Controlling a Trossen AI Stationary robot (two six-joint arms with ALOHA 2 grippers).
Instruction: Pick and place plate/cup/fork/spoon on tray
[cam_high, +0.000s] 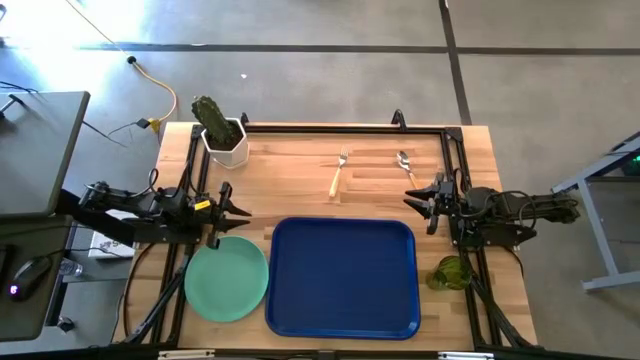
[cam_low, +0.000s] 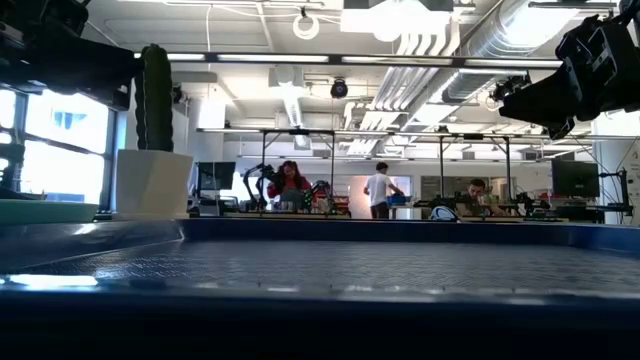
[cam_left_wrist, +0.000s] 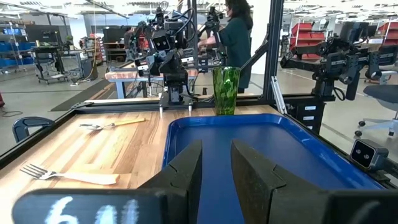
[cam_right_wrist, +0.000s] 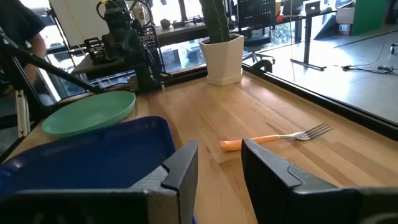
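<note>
Both arms are dark, nearly black, built of blocky jointed segments with thin black cables looping alongside. The left arm (cam_high: 140, 212), at the picture's left edge, carries a small yellow-orange mark near its wrist. The right arm (cam_high: 510, 210), at the right edge, seems unmarked. Each ends in two broad, wedge-shaped dark fingers (cam_right_wrist: 180, 171).

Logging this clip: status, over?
Left gripper open above plate. Right gripper open, empty. Tray bare; cup, fork, spoon on table. Nothing blocking.
</note>
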